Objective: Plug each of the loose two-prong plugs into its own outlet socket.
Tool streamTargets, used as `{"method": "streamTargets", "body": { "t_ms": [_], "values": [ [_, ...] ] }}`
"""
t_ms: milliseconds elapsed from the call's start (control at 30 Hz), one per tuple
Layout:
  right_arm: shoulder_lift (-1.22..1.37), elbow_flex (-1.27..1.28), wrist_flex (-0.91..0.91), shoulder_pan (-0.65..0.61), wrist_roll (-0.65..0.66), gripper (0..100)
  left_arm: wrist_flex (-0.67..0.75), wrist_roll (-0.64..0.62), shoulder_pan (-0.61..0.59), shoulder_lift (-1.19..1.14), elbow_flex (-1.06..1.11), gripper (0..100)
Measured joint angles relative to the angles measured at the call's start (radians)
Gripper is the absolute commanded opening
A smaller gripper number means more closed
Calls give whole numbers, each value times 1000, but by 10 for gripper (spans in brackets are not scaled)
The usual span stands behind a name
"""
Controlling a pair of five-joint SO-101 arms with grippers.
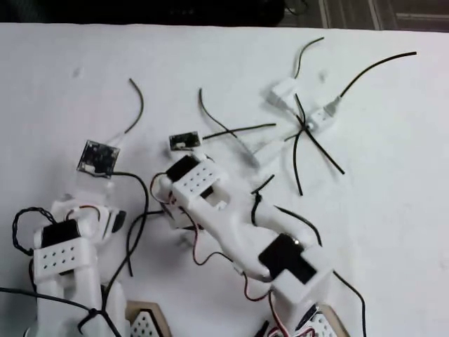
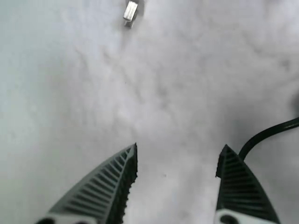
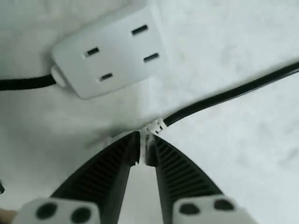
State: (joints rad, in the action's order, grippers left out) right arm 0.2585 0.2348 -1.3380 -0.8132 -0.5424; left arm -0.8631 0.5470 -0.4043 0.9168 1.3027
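1. The left fingers (image 2: 117, 186) hang over the bare white surface (image 2: 70, 93). They are spread wide, with nothing between them.
2. A black cord (image 2: 268, 135) curves in just beside one of those fingers. A small pale plug (image 2: 131, 11) lies well apart from them, farther out on the surface.
3. The right fingers (image 3: 117, 168) are drawn nearly together. The small white end of a two-prong plug (image 3: 155, 125) is nipped at their tips, and the plug lead (image 3: 233, 93), thin and black, runs away across the surface.
4. Near those tips, but not touching the plug, a white outlet socket (image 3: 110, 51) lies flat with two pairs of slots facing up. The socket lead (image 3: 23, 83) leaves one end of it.
5. In the high view, the left arm (image 1: 63, 256) sits at the near left corner. The right arm (image 1: 231, 225) stretches diagonally across the middle of the surface.
6. Toward the far right, a white block (image 1: 284, 93) and a second white piece (image 1: 324, 116) lie near each other among crossing black cords. I cannot tell which of them is a plug and which a socket.
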Motion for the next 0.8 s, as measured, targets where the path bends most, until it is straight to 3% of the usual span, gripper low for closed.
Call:
{"method": "streamTargets", "body": {
  "t_ms": [100,733,800],
  "values": [
    [23,-3,6,0,-5,199,0,0,0,0,0,275],
    [104,-12,91,-29,-60,167,0,0,0,0,0,275],
    [132,-15,91,-31,-60,122,0,0,0,0,0,275]
  ]
}}
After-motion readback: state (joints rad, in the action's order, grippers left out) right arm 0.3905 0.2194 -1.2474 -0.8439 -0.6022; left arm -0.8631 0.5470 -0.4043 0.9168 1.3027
